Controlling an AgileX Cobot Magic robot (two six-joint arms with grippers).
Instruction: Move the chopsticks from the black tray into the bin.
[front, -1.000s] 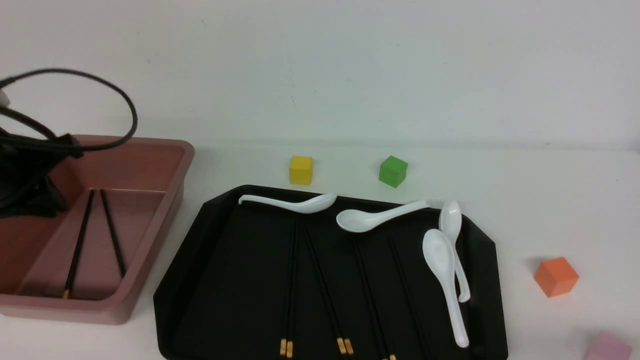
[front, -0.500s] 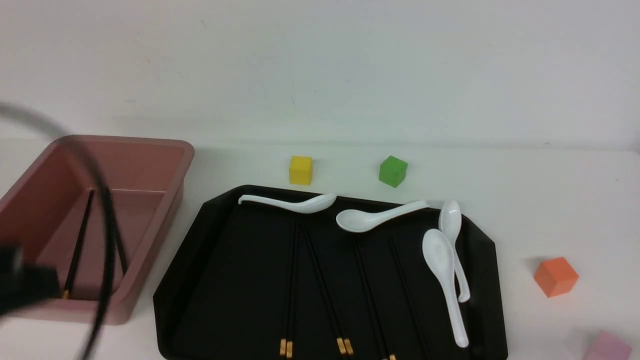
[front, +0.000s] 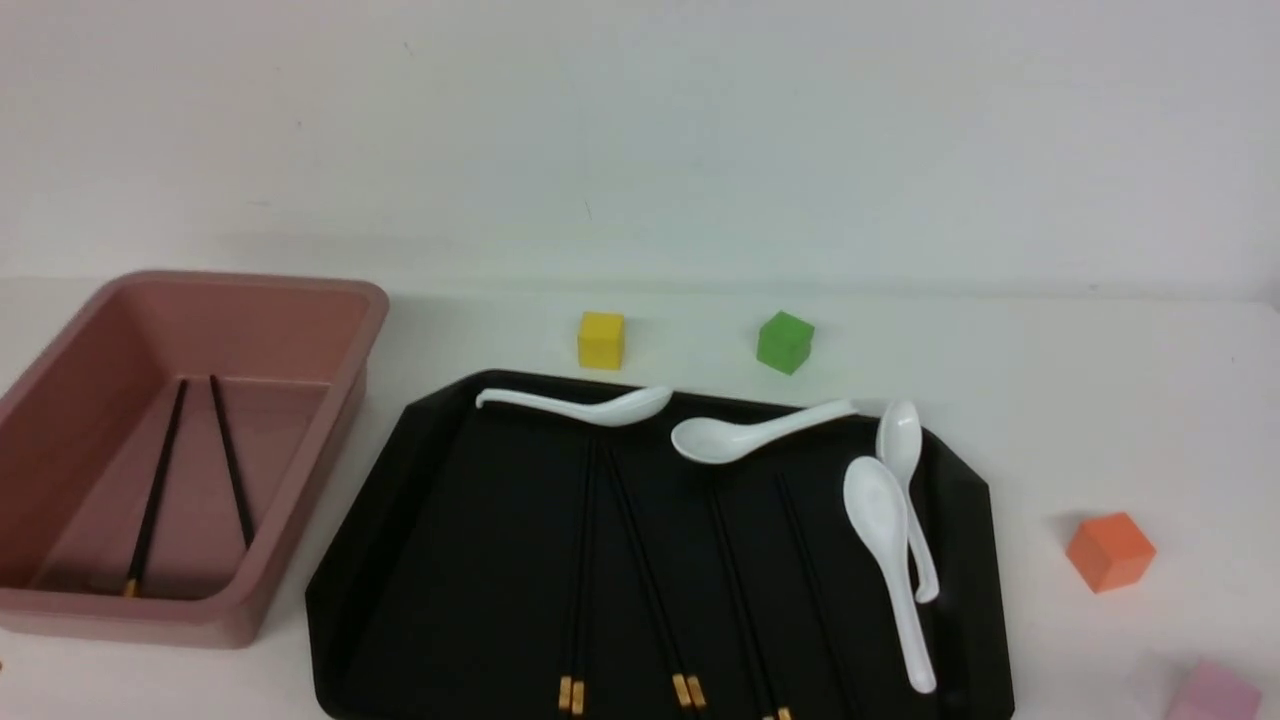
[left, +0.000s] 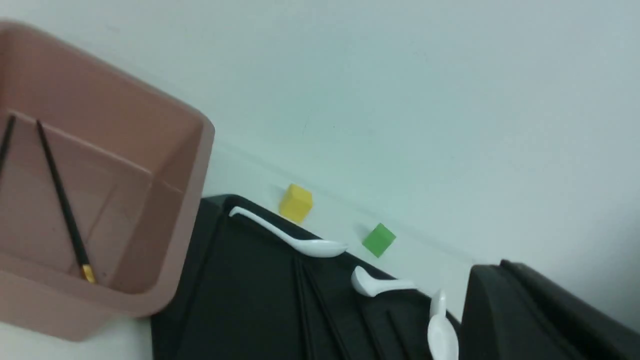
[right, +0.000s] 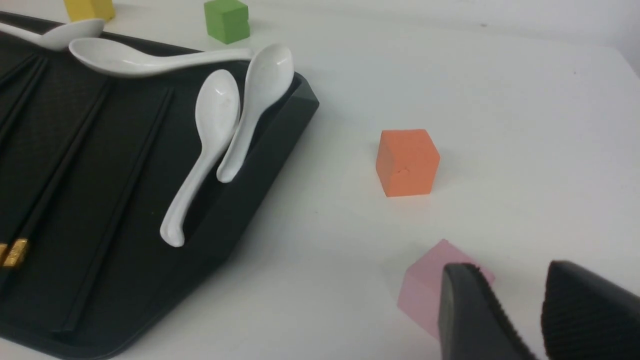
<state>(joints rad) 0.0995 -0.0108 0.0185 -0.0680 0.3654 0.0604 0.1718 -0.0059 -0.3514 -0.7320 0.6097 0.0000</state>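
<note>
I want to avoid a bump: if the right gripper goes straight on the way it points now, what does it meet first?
Probably the pink cube, just ahead of the right gripper; the orange cube lies farther on. Depth is hard to judge.

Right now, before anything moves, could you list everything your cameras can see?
Bin: one, dusty pink, left on the table.
Chopsticks in the bin: two, black, on its floor.
Tray: one, black, in the middle.
Chopsticks on the tray: four, black with gold bands, side by side.
Spoons: four, white, along the tray's far and right sides.
Cubes: four; yellow cube and green cube behind the tray, orange cube and pink cube to its right.
Table: one, white.
Left gripper: black, only partly in view; open or shut unclear.
Right gripper: black, open, empty, near the pink cube.
</note>
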